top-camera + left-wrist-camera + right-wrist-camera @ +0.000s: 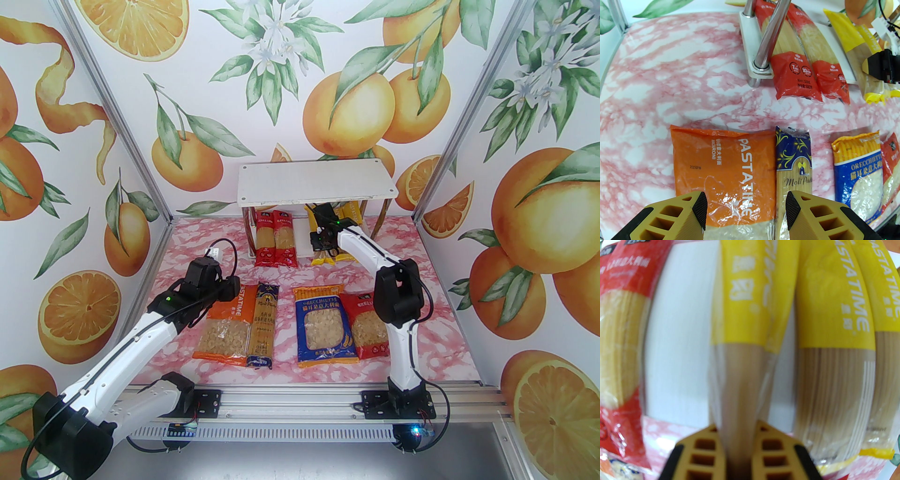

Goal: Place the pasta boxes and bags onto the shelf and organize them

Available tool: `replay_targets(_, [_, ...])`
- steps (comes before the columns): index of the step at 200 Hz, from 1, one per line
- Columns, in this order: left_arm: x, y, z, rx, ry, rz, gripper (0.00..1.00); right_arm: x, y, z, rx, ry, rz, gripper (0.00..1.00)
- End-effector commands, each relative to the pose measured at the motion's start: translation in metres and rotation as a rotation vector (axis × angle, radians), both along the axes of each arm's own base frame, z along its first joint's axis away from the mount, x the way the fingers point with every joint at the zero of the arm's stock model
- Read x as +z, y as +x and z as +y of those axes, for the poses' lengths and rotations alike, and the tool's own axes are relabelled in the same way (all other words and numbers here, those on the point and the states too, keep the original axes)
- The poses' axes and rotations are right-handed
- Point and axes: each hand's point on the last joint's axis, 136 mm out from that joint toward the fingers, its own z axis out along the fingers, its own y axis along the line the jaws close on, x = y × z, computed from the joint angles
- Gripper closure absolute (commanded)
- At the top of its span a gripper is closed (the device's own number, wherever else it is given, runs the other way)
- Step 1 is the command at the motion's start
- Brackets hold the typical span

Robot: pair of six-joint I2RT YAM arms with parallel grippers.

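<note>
The shelf (316,185) stands at the back of the table. Two red spaghetti packs (275,236) lie side by side on its lower board (677,333). My right gripper (738,446) is shut on the near end of one yellow spaghetti pack (738,371), beside two more yellow packs (834,333) on the board's right part. My left gripper (746,211) hangs open over the top edges of the orange bag (721,168) and the dark blue spaghetti pack (794,159). On the table to their right lie the blue bag (323,326) and the red bag (368,328).
A chrome shelf leg (768,37) and its foot stand just left of the red packs. Bare pink marble table (197,243) stretches left of the shelf. Printed walls and aluminium posts (140,159) close in both sides. The front rail (290,398) carries both arm bases.
</note>
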Motion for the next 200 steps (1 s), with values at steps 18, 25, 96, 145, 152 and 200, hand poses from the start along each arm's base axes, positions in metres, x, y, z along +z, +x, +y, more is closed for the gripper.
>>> replay_targets(18, [0.011, 0.006, 0.0, -0.006, 0.006, -0.021, 0.4, 0.022, 0.043, -0.031, -0.089, -0.046, -0.145, 1.0])
replay_targets(25, [0.011, 0.006, 0.0, -0.005, 0.007, -0.02, 0.4, 0.022, 0.043, -0.032, -0.09, -0.05, -0.145, 1.0])
replay_targets(96, [0.01, 0.006, 0.001, 0.001, 0.008, -0.012, 0.37, 0.0, 0.044, -0.044, -0.131, -0.079, -0.096, 0.89])
replay_targets(145, [0.013, 0.003, 0.003, 0.006, 0.012, -0.019, 0.37, -0.01, 0.043, -0.054, -0.157, -0.088, -0.068, 0.52])
replay_targets(152, [0.013, 0.002, 0.004, 0.007, 0.009, -0.02, 0.37, -0.01, 0.043, -0.054, -0.157, -0.088, -0.068, 0.52])
replay_targets(200, [0.012, 0.001, 0.005, 0.011, 0.01, -0.02, 0.36, -0.005, 0.037, -0.039, -0.114, 0.007, -0.057, 0.32])
